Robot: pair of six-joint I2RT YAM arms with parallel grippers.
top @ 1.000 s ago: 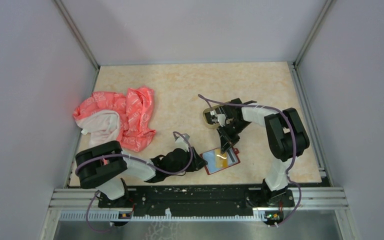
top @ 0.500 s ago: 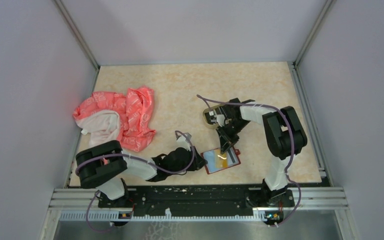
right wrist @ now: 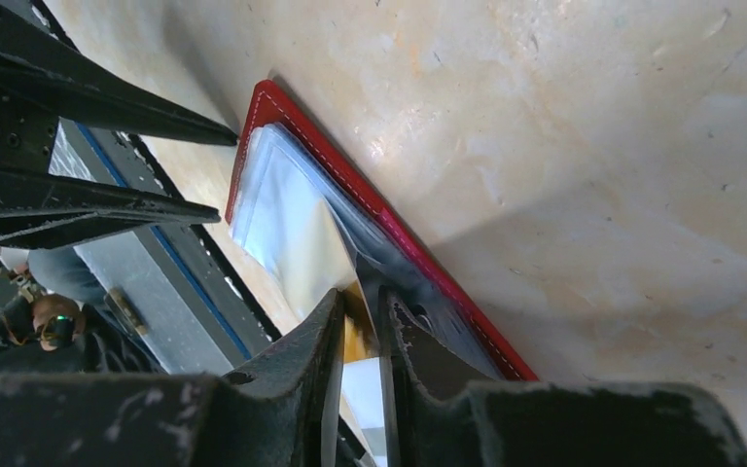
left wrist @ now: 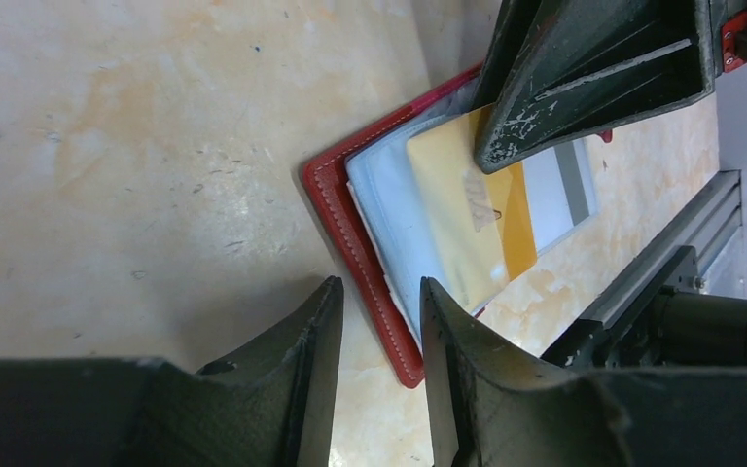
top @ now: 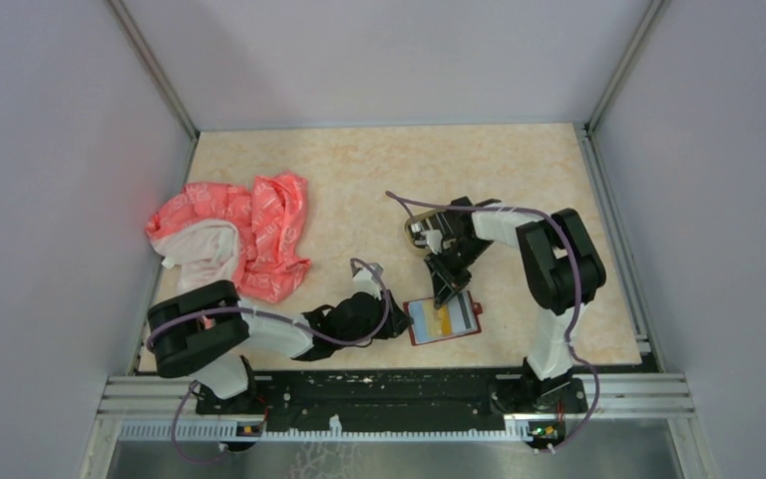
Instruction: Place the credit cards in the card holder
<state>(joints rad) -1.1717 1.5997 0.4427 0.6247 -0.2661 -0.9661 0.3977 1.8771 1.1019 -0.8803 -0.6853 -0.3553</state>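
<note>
The red card holder (top: 464, 317) lies open near the table's front edge, its stitched red rim (left wrist: 345, 229) and clear sleeves (right wrist: 282, 209) showing. A gold-tan card (top: 443, 319) rests slanted over its inner pockets (left wrist: 467, 233). My right gripper (top: 447, 291) comes down from the far side and is shut on that card's edge (right wrist: 355, 342), its jaws nearly touching (right wrist: 362, 311). My left gripper (top: 400, 324) sits low at the holder's left edge, open by a narrow gap (left wrist: 377, 297), with the red rim's corner seen between the fingers. A grey-and-white card is also in view in the holder.
An oval tan tray (top: 417, 238) sits behind the holder, mostly covered by the right wrist. A crumpled pink and white cloth (top: 239, 235) lies at the left. The metal rail (top: 399, 384) runs just in front of the holder.
The right gripper has shifted slightly leftwards. The gold-tan card now lies flatter and squarer in the holder. The left arm has barely moved.
</note>
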